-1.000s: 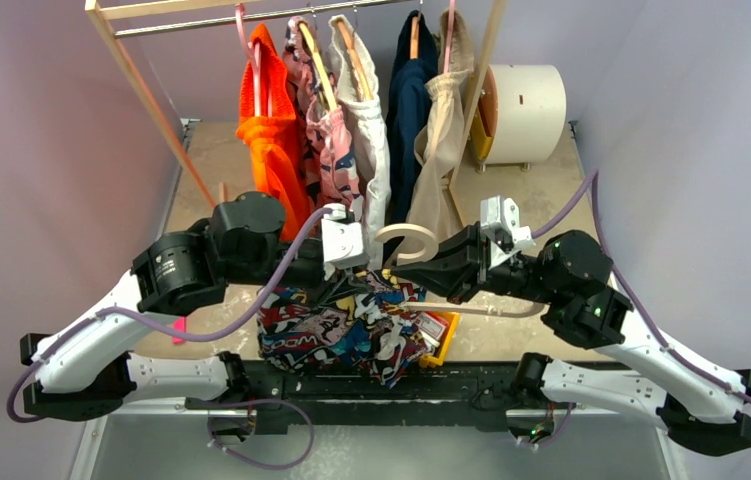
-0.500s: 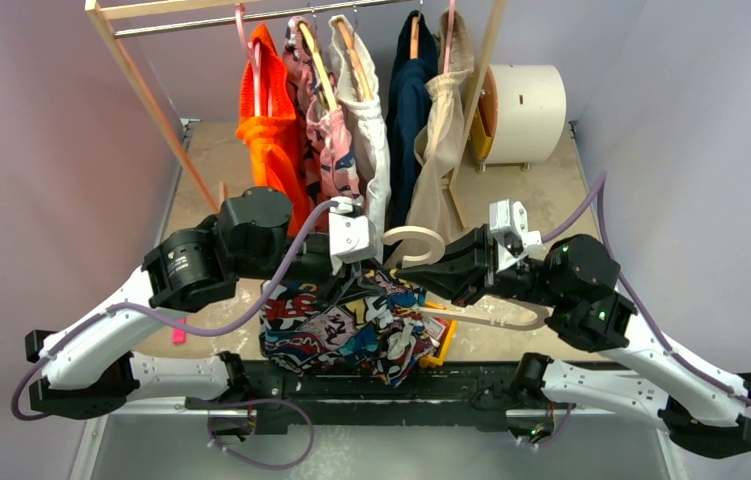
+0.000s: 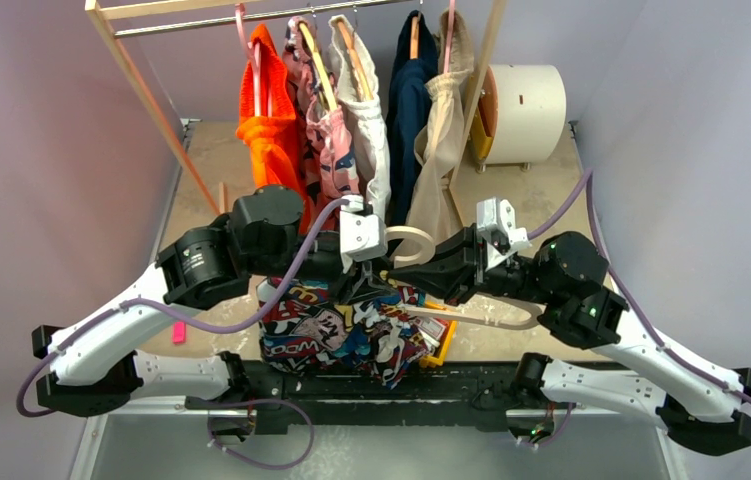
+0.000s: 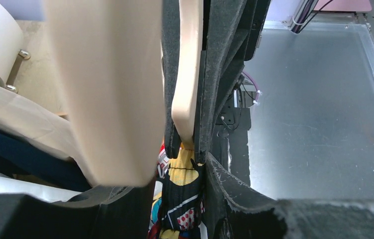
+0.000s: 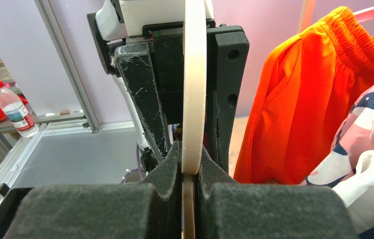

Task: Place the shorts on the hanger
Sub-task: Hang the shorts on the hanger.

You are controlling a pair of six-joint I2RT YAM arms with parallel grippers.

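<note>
The shorts (image 3: 336, 335) seem draped on the hanger (image 5: 193, 74), pinched by the right gripper (image 5: 189, 160). The left gripper (image 4: 177, 196) straddles the cloth, grip unclear; release remains.

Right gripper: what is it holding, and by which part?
The hanger, clamped edge-on in the right gripper, apparently just below its hook.

My left gripper (image 3: 359, 285) and right gripper (image 3: 409, 274) meet at the middle, above the table (image 3: 541, 200), left one on the left. The hanger (image 3: 413, 240) sits at that meeting point, its hook just behind the grippers and one arm running right beneath my right arm. The shorts (image 3: 341, 335) hang below, toward the near edge, between the two arm bases. Behind, at the far side, a clothes rack (image 3: 155, 100) carries a row of garments (image 3: 366, 120). Right of it, a drum (image 3: 526, 112) lies on its side.
</note>
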